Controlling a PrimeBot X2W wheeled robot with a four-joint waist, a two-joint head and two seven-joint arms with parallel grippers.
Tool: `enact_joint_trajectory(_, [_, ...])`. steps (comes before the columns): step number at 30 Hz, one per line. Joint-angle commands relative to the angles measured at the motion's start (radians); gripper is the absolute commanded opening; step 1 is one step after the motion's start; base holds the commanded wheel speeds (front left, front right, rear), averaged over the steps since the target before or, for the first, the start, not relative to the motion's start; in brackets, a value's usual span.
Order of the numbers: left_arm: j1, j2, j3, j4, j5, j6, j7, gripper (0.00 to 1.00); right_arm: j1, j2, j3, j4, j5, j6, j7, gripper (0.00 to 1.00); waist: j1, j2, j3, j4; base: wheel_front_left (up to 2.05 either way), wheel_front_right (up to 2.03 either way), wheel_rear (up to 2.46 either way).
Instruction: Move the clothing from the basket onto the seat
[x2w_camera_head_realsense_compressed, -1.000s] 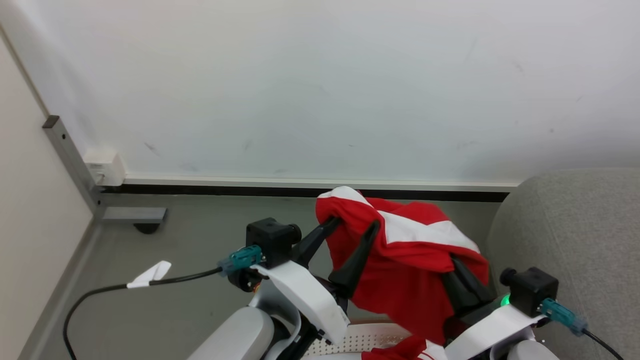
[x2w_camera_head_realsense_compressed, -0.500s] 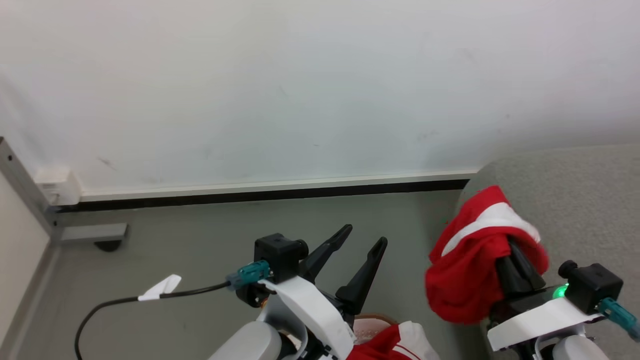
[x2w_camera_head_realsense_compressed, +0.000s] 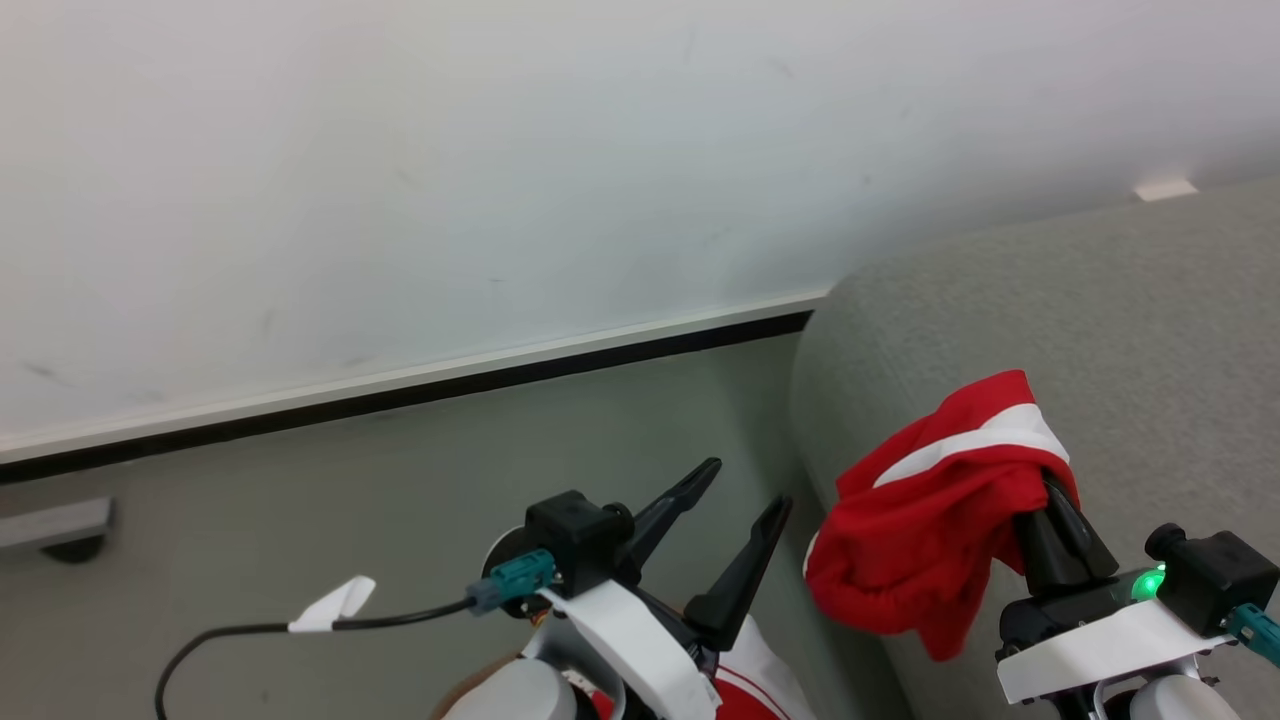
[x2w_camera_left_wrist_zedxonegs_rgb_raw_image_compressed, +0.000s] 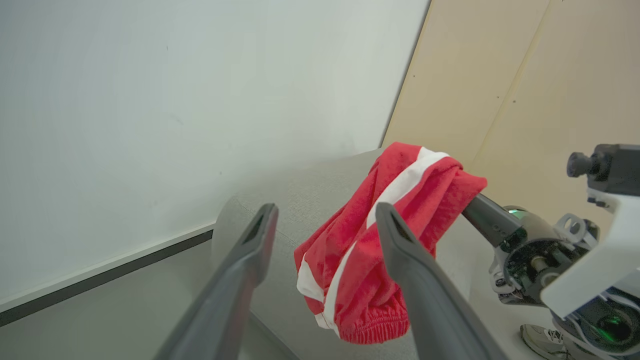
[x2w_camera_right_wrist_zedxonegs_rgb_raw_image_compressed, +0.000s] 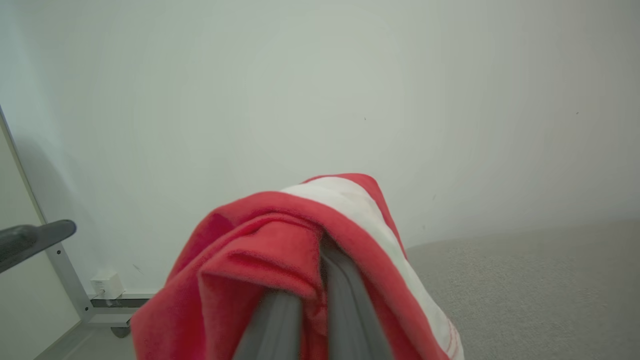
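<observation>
One red garment with a white band (x2w_camera_head_realsense_compressed: 925, 535) hangs bunched from my right gripper (x2w_camera_head_realsense_compressed: 1045, 492), which is shut on it; the cloth covers the fingertips. It hangs over the rounded left edge of the grey seat (x2w_camera_head_realsense_compressed: 1080, 320). In the right wrist view the garment (x2w_camera_right_wrist_zedxonegs_rgb_raw_image_compressed: 280, 250) drapes over both fingers (x2w_camera_right_wrist_zedxonegs_rgb_raw_image_compressed: 347, 305). My left gripper (x2w_camera_head_realsense_compressed: 745, 487) stands open with nothing in it, left of the garment. Between its fingers the left wrist view shows the garment (x2w_camera_left_wrist_zedxonegs_rgb_raw_image_compressed: 370, 250) and the seat (x2w_camera_left_wrist_zedxonegs_rgb_raw_image_compressed: 285, 200). A second red and white garment (x2w_camera_head_realsense_compressed: 755, 680) peeks out under my left arm. A brown sliver (x2w_camera_head_realsense_compressed: 465, 690) there may be the basket's rim.
A white wall (x2w_camera_head_realsense_compressed: 500, 150) with a dark baseboard (x2w_camera_head_realsense_compressed: 420, 395) runs behind the grey floor (x2w_camera_head_realsense_compressed: 350, 500). A black cable with a white tag (x2w_camera_head_realsense_compressed: 330, 605) trails from my left wrist. A beige panel (x2w_camera_left_wrist_zedxonegs_rgb_raw_image_compressed: 525, 75) stands behind the seat. A metal post foot (x2w_camera_head_realsense_compressed: 55, 525) sits at far left.
The head camera has turned right, bringing more of the seat into view. My left gripper stayed open. My right gripper carried the garment rightward to the seat's edge.
</observation>
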Motion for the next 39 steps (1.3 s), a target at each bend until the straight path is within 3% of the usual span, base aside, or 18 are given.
enact_joint_trajectory(1, [0.004, 0.009, -0.003, 0.007, 0.010, -0.003, -0.011, 1.00, 0.017, -0.004, -0.003, -0.009, -0.007, -0.002, 0.001, 0.00, 0.0000, -0.0001, 0.016, -0.044, 0.00, 0.00, 0.00])
enact_joint_trajectory(10, [0.021, -0.015, -0.034, 0.054, 0.042, -0.009, -0.073, 1.00, 0.035, -0.019, -0.030, -0.033, -0.013, -0.002, 0.001, 0.00, 0.0000, -0.0001, 0.027, -0.133, 0.00, 0.00, 0.00])
enact_joint_trajectory(18, [0.020, -0.034, -0.053, 0.088, 0.057, -0.016, -0.108, 1.00, 0.049, -0.034, -0.048, -0.045, 0.003, -0.002, 0.001, 0.00, 0.0000, -0.0001, 0.024, -0.156, 0.00, 0.00, 0.00])
enact_joint_trajectory(31, [-0.013, -0.024, -0.072, 0.105, 0.082, -0.017, -0.112, 1.00, -0.025, -0.092, -0.039, -0.011, 0.020, -0.002, 0.001, 0.00, 0.0000, -0.0001, 0.063, -0.137, 0.00, 0.00, 0.00])
enact_joint_trajectory(39, [-0.090, 0.021, -0.075, 0.044, 0.122, -0.017, -0.057, 1.00, -0.232, -0.176, -0.067, 0.037, 0.074, -0.002, 0.001, 0.00, 0.0000, -0.0001, 0.265, -0.072, 0.00, 0.00, 0.00])
